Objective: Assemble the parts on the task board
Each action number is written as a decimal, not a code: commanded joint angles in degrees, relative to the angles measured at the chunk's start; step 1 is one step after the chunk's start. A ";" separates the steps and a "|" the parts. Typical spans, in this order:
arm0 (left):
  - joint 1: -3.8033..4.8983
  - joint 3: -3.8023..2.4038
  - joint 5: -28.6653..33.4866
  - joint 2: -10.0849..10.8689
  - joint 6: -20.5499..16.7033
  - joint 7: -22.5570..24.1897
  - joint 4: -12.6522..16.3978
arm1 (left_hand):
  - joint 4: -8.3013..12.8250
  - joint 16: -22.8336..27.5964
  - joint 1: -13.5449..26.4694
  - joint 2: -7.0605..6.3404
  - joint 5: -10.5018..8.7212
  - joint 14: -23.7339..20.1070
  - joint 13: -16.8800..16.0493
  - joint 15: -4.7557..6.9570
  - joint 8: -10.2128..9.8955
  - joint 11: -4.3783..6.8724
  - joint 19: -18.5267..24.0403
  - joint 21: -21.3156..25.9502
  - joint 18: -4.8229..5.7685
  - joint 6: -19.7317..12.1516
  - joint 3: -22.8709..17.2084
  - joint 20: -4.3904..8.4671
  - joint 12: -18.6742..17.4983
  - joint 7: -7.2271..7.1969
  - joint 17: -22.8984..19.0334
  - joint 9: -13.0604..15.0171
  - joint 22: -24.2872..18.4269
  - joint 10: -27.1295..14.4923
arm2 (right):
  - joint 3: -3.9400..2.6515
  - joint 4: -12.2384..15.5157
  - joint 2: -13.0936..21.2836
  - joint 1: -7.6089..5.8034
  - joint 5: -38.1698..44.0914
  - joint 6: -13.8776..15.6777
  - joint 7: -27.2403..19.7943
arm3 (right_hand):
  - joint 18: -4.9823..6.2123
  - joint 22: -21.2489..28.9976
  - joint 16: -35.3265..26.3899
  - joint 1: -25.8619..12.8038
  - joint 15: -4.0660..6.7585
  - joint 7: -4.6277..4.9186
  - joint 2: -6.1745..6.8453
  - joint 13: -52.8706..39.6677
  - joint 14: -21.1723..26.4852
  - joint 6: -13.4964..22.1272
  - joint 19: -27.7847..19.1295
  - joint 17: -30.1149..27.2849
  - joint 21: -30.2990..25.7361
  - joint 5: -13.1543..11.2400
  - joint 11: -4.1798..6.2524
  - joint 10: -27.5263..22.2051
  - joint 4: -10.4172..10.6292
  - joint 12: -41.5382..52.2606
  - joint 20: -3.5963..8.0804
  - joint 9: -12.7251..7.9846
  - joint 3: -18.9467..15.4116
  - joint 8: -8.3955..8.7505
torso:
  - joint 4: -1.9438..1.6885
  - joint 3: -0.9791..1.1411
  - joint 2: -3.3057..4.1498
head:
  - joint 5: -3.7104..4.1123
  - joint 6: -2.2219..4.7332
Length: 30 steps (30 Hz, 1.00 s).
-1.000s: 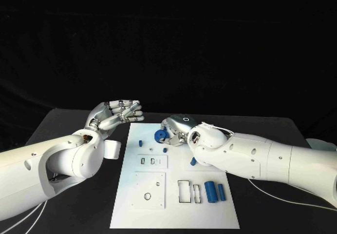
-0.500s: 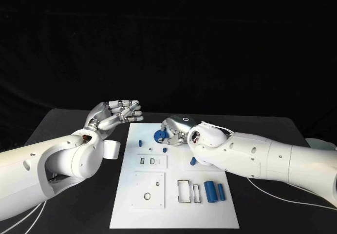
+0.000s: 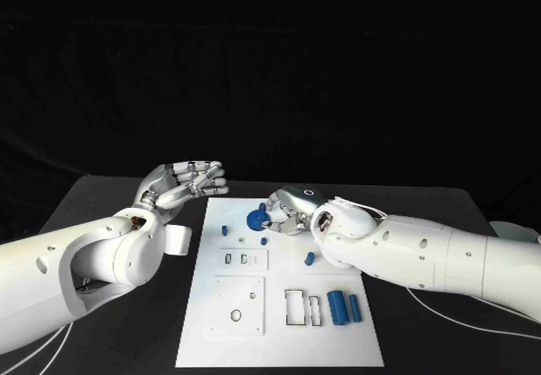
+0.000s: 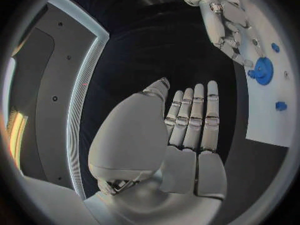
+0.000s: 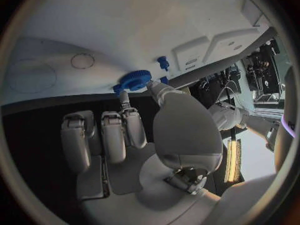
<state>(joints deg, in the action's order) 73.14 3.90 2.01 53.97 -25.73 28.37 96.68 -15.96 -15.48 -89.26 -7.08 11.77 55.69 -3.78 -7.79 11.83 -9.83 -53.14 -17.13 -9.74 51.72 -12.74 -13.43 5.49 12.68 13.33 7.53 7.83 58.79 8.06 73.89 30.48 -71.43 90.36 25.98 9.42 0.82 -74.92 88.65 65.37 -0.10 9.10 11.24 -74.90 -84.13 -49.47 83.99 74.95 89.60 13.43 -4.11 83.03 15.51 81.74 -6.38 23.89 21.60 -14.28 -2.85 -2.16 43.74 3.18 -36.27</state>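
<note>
The white task board (image 3: 282,281) lies in the middle of the table. At its far end my right hand (image 3: 288,211) draws back from a blue gear (image 3: 257,219) lying on the board. The right wrist view shows the gear (image 5: 133,80) at the fingertips, against the board (image 5: 125,25). In the left wrist view the gear (image 4: 262,71) sits under the right hand's fingers (image 4: 228,30). My left hand (image 3: 186,181) hangs raised beside the board's far left corner, fingers straight and together (image 4: 194,115), holding nothing.
Small blue pegs stand on the board (image 3: 226,230), (image 3: 264,241), (image 3: 309,257). A blue cylinder (image 3: 337,306) and a blue bar (image 3: 354,308) lie near the right edge, beside rectangular slots (image 3: 295,306). A raised plate with round holes (image 3: 239,305) is at the near left.
My right forearm has shifted a little to the right, uncovering the blue peg beside it. The gear stays in nearly the same place. The left hand has not moved.
</note>
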 commanded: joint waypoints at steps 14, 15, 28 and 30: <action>0.10 -0.04 -1.44 0.19 2.35 0.33 -0.81 | 0.13 0.35 -0.09 -0.46 -0.36 -0.33 0.06 0.02 -0.39 -0.31 -0.18 -0.32 -0.70 -0.30 -0.31 -0.09 -0.44 0.28 0.12 -0.07 -0.10 -0.08 | -1.16 8.07 18.10 -3.61 -19.94 -4.03 -13.60 | 0.92 -9.94 -0.05 9.25 -0.17 0.00 2.35 -5.08 -4.80 -0.01 1.31 10.41 -4.72 -3.09 -0.21 -1.63 -6.60 -2.02 -0.05 -0.33 1.76 2.01 | 1.64 0.66 -0.71 | 0.53 0.57; 0.10 -0.04 -1.51 0.13 2.47 0.34 -0.94 | 0.13 0.35 -0.09 -0.46 -0.36 -0.33 0.06 0.02 -0.39 -0.31 -0.18 -0.32 -0.70 -0.30 -0.31 -0.09 -0.44 0.28 0.12 -0.07 -0.10 -0.08 | -1.17 8.34 19.28 -3.65 -21.54 -4.66 -14.53 | 0.92 -9.94 -0.06 9.52 -0.19 0.06 2.34 -4.96 -4.79 0.01 1.31 10.37 -4.74 -3.09 -0.24 -1.76 -6.81 -2.15 -0.06 -0.35 1.83 2.10 | 1.66 0.71 -0.70 | 0.85 0.56; 0.07 -0.02 -1.74 -0.09 2.51 0.57 -1.52 | 0.25 0.38 -0.26 -0.48 -0.34 -0.33 0.04 0.04 -0.38 -0.27 -0.21 -0.35 -0.70 -0.24 -0.45 -0.09 -0.48 0.21 0.17 -0.06 -0.10 0.00 | -1.17 5.53 22.97 -2.17 -26.01 -7.42 -18.36 | 0.89 -10.03 0.20 13.48 -0.82 1.03 2.01 -4.52 -4.98 1.17 1.38 11.28 -4.80 -1.94 -1.02 -2.31 -10.25 -2.64 -0.57 -0.82 3.96 3.75 | 1.76 1.36 -0.62 | 1.77 0.15; 0.06 -0.02 -1.74 -0.07 2.52 0.57 -1.54 | 0.25 0.38 -0.26 -0.48 -0.34 -0.33 0.04 0.04 -0.38 -0.27 -0.21 -0.35 -0.70 -0.24 -0.45 -0.09 -0.48 0.21 0.17 -0.06 -0.10 0.00 | -1.17 4.92 22.78 -1.74 -25.45 -7.44 -18.28 | 0.86 -10.14 0.24 13.30 -0.86 1.07 2.08 -4.56 -5.01 1.22 1.48 11.40 -4.70 -1.95 -1.06 -2.27 -10.23 -2.58 -0.60 -0.84 3.91 3.82 | 1.65 1.26 -0.61 | 1.75 0.01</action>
<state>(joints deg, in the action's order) 73.15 3.92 0.75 54.00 -24.33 28.38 95.10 -15.79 -15.48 -89.26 -7.08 11.77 55.69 -3.78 -7.79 11.84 -9.83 -53.14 -17.13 -9.74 51.73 -12.90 -13.43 5.27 12.68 13.45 7.54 7.78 58.79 6.90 79.19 53.46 -73.41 65.80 20.69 -6.74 0.82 -74.92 88.64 78.21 -0.52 10.04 13.21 -74.95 -84.13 -48.51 84.15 74.93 84.84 11.31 -4.92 80.95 5.52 79.42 -6.53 23.13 25.55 -10.72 -1.05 -0.83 43.06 4.96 -36.10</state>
